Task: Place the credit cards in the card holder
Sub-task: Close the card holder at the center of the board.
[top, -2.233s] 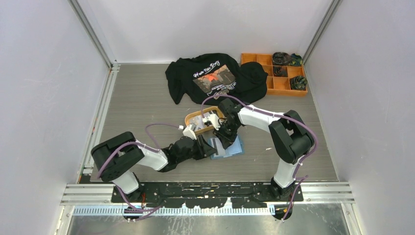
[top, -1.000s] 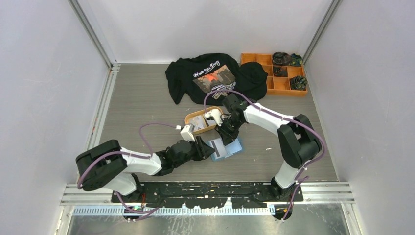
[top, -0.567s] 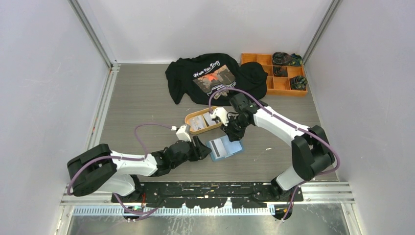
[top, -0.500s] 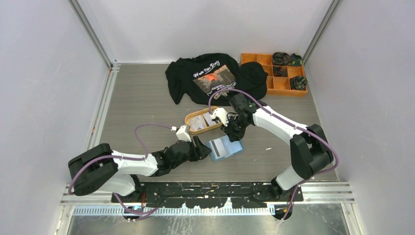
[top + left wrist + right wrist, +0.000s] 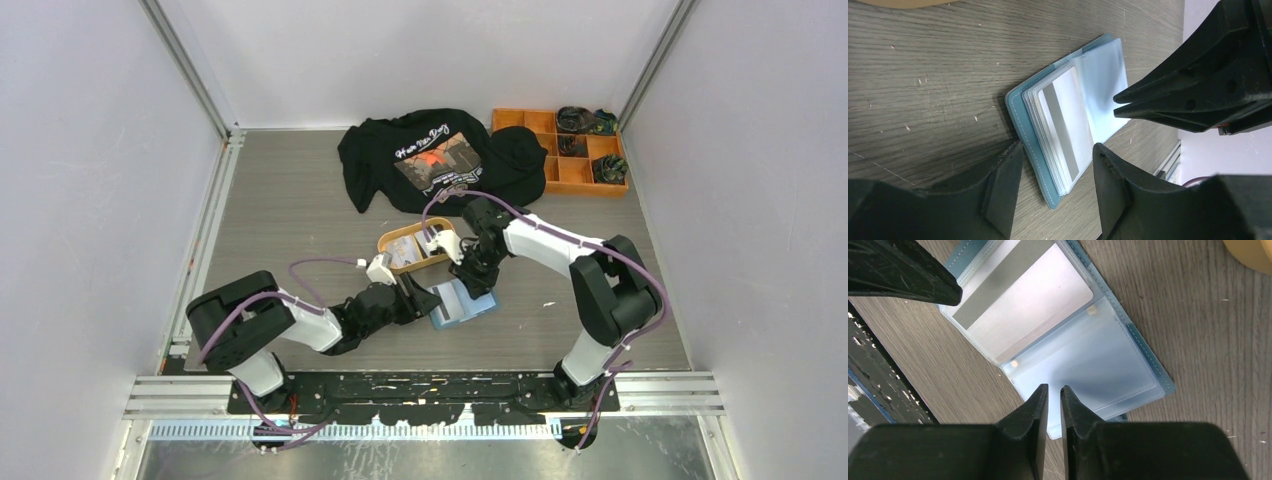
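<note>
The teal-blue card holder lies open on the table. In the left wrist view a white credit card with a grey stripe sits in the left page of the card holder. My left gripper is open and straddles its near corner without gripping it; from above it stands at the holder's left edge. My right gripper hangs over the clear right pocket, its jaws all but shut with nothing between them. More credit cards lie in the orange oval tray.
A black T-shirt is spread at the back of the table. An orange compartment box with dark items stands at the back right. The tray's rim shows at the right wrist view's top corner.
My left gripper has slid right up to the holder's edge and its jaws have widened. My right gripper drew back and to the right, then came back over the holder's right page.
</note>
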`<state>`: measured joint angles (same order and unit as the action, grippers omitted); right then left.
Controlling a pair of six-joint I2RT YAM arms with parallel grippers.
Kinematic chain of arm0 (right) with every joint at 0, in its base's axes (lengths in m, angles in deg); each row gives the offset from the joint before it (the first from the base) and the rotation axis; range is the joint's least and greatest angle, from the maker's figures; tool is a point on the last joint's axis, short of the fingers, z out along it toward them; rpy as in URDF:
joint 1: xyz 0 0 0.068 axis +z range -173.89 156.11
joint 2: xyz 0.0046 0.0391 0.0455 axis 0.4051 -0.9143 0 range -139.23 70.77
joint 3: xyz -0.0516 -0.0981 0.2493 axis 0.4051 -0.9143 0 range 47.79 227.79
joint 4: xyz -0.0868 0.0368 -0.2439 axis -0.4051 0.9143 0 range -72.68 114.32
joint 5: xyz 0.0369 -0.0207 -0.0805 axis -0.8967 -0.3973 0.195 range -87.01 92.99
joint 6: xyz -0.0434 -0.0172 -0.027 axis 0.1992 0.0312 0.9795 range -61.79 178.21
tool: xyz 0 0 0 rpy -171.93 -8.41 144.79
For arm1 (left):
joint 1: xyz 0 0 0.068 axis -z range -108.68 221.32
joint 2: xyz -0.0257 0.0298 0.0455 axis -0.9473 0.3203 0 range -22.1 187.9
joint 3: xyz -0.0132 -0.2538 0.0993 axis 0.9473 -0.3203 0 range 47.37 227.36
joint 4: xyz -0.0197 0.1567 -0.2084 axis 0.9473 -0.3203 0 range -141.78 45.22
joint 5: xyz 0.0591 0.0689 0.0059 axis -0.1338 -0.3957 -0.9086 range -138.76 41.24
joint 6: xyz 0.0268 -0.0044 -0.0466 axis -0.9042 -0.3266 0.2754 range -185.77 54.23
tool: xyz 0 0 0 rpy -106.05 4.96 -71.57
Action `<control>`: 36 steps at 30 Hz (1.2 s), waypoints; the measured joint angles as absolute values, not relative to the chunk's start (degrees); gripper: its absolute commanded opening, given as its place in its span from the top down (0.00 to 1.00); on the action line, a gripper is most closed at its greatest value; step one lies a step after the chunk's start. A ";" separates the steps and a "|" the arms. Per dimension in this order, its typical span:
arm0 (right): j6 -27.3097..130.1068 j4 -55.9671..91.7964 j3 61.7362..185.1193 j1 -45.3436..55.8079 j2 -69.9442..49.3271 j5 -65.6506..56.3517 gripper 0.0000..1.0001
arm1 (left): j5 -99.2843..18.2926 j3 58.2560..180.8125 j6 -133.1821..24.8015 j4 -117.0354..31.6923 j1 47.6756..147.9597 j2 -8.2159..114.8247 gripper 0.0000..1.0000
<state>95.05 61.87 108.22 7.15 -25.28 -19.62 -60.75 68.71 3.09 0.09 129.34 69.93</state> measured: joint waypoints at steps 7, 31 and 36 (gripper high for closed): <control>95.01 62.42 108.28 5.62 -22.44 -19.55 0.78 | -61.49 68.56 5.65 0.89 129.32 70.34 0.45; 94.48 65.59 109.68 0.64 -28.40 -12.17 0.79 | -59.67 67.77 5.60 10.23 129.32 75.17 0.48; 93.83 67.21 110.97 1.78 -29.50 -15.93 0.78 | -59.11 67.77 4.53 10.25 129.34 75.17 0.50</control>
<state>93.83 67.21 110.97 1.78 -29.50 -15.93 -59.11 67.77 4.53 10.25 129.34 75.17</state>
